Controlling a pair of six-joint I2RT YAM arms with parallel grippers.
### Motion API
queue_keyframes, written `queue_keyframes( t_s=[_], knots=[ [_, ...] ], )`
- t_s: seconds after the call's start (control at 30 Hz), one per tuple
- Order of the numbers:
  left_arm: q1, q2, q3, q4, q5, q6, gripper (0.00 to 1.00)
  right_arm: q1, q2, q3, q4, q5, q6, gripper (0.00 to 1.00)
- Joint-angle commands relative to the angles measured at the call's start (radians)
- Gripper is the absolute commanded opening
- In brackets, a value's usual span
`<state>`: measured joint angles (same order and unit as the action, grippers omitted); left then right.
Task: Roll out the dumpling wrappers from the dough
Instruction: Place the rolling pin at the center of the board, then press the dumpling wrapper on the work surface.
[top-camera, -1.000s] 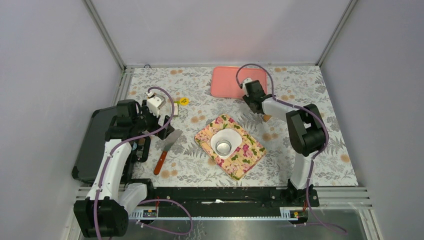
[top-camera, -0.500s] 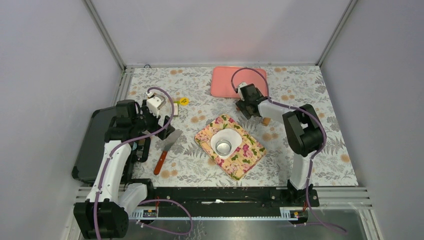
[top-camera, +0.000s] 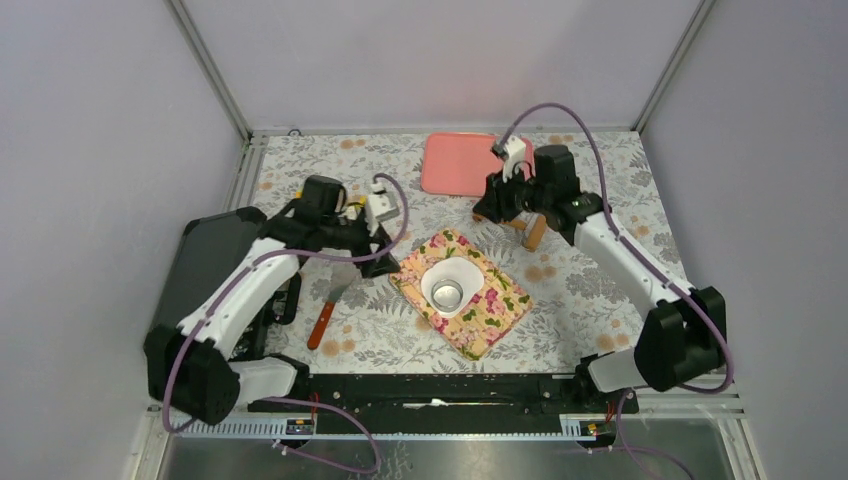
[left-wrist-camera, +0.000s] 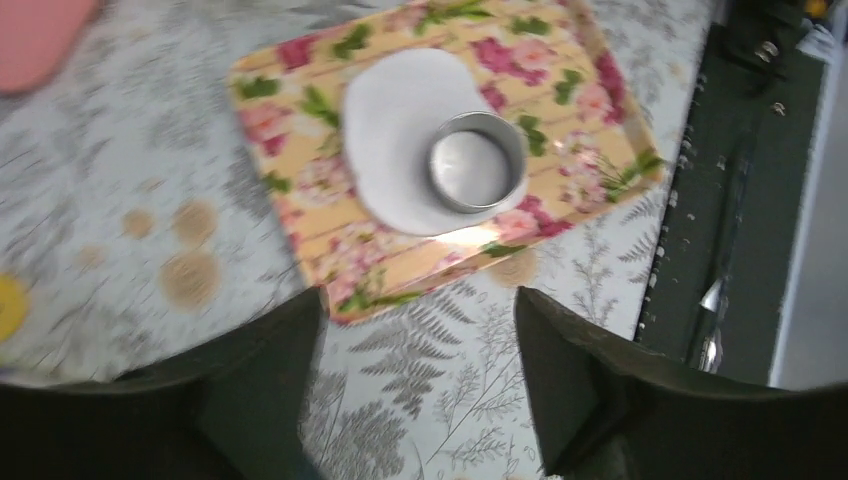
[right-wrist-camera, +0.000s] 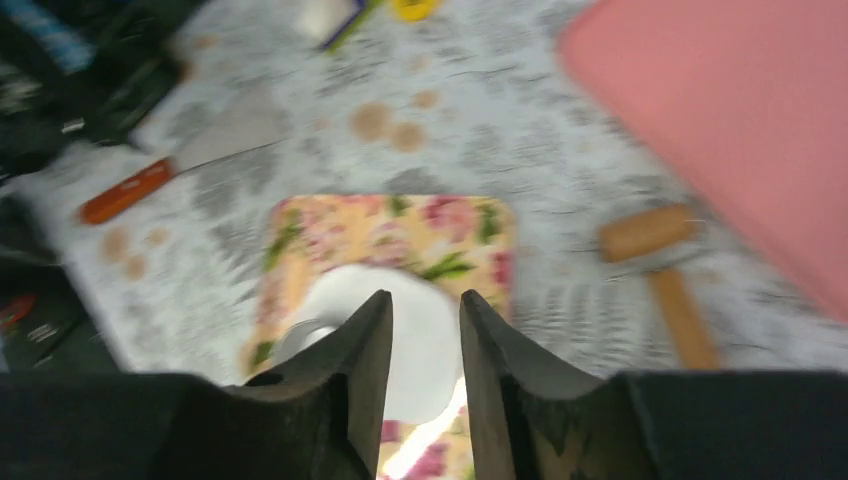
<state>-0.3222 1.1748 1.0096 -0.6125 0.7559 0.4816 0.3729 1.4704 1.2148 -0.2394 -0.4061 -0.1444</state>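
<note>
**Dough sheet on the floral board, both grippers empty above the table**

The table (top-camera: 600, 290), covered in a grey fern-print cloth, is carrying everything. A pink tray (top-camera: 455, 165) is lying at its far edge, well apart from the dough. The floral board (top-camera: 495, 310) is sitting turned at an angle in the middle of the table.

The dough (left-wrist-camera: 400, 130) is lying on this board as one thin, flat white sheet with a rounded outline. A shiny metal ring cutter (top-camera: 447, 294) is standing upright on the near part of the sheet. Whether it is cutting through, I cannot tell.

The left gripper (left-wrist-camera: 418, 320) is hovering just beside the board's left corner. Its jaws are standing wide apart, with nothing between them. The right gripper (right-wrist-camera: 425, 310) is hanging above the table between the pink tray and the board. Its jaws are standing close together with a narrow gap, and they are clamping nothing.

A wooden rolling pin (right-wrist-camera: 648, 232) is lying on the cloth near the right gripper, untouched. An orange-handled scraper (top-camera: 330, 305) is lying left of the board, near the left arm.
</note>
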Motion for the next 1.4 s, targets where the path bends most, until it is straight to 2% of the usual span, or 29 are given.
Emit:
queue_keyframes(
  t_s=[0.0,0.03,0.07,0.1,0.13,0.27,0.4,0.53,0.97,1.37],
  knots=[
    [-0.108,0.159,0.059,-0.024,0.196,0.01,0.47,-0.005,-0.045,-0.256,0.26,-0.521,0.293,0.26],
    [-0.128,0.206,0.073,-0.028,0.227,0.003,0.29,-0.005,-0.05,-0.3,0.332,-0.557,0.345,0.18],
    [-0.144,0.252,0.083,-0.036,0.253,0.003,0.14,-0.004,-0.05,-0.339,0.39,-0.589,0.384,0.13],
    [-0.159,0.291,0.089,-0.039,0.281,0.002,0.04,-0.005,-0.045,-0.373,0.44,-0.623,0.418,0.09],
    [-0.172,0.328,0.096,-0.039,0.299,0.003,0.0,-0.005,-0.036,-0.404,0.491,-0.648,0.453,0.07],
    [-0.203,0.43,0.092,0.017,0.347,-0.035,0.0,-0.005,0.031,-0.476,0.595,-0.73,0.553,0.0],
    [-0.238,0.493,0.086,0.08,0.357,-0.095,0.0,-0.004,0.103,-0.496,0.601,-0.728,0.568,0.0],
    [-0.278,0.499,0.055,0.15,0.308,-0.148,0.0,-0.002,0.158,-0.512,0.654,-0.729,0.616,0.0],
    [-0.291,0.615,0.05,0.231,0.223,-0.25,0.0,0.018,0.295,-0.494,0.54,-0.701,0.544,0.0],
    [-0.294,0.705,0.064,0.221,0.096,-0.291,0.0,0.021,0.407,-0.452,0.414,-0.643,0.467,0.0]
  ],
)
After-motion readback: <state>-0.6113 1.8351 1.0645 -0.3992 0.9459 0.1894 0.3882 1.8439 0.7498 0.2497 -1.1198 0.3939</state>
